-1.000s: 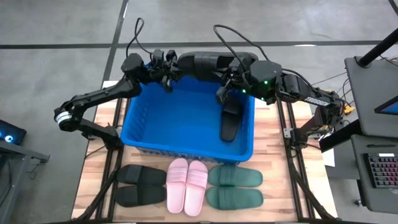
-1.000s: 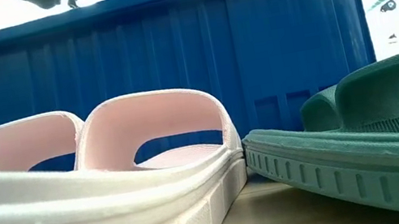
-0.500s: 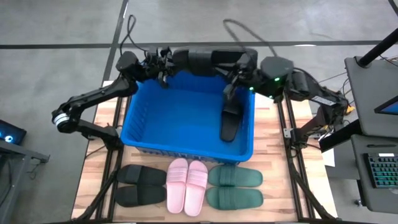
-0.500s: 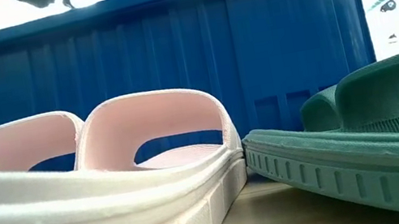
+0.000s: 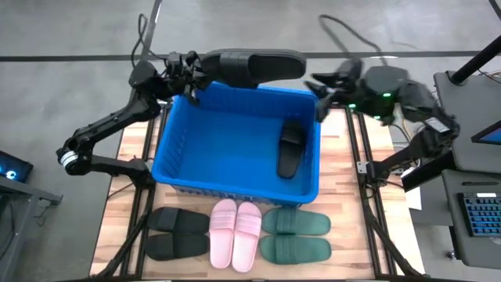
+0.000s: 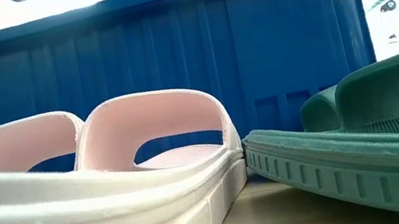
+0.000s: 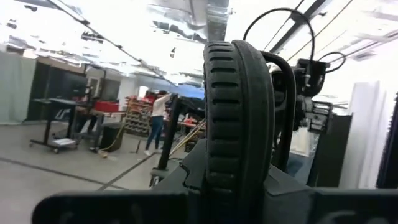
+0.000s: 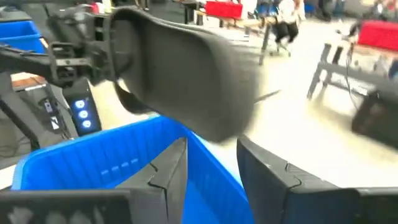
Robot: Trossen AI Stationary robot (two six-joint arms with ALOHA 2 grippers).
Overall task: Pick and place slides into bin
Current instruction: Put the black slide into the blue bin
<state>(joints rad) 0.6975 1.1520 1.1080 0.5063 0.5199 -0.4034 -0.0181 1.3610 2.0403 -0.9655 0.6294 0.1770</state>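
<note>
Matt rubber slides (image 5: 235, 233), glossy ribbed plastic bin (image 5: 235, 137), wood table (image 5: 348, 227)

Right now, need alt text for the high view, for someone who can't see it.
Seen from above, the left claw holds a black slide over the far rim of a blue bin, which has one black slide inside. The right claw stands open, empty, at the bin's far right corner. A black pair, pink pair and green pair lie in front of the bin.

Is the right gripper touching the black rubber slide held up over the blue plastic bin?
Apart. The high view shows a clear gap between the right gripper and the black slide, which the left gripper holds above the bin's back rim.
</note>
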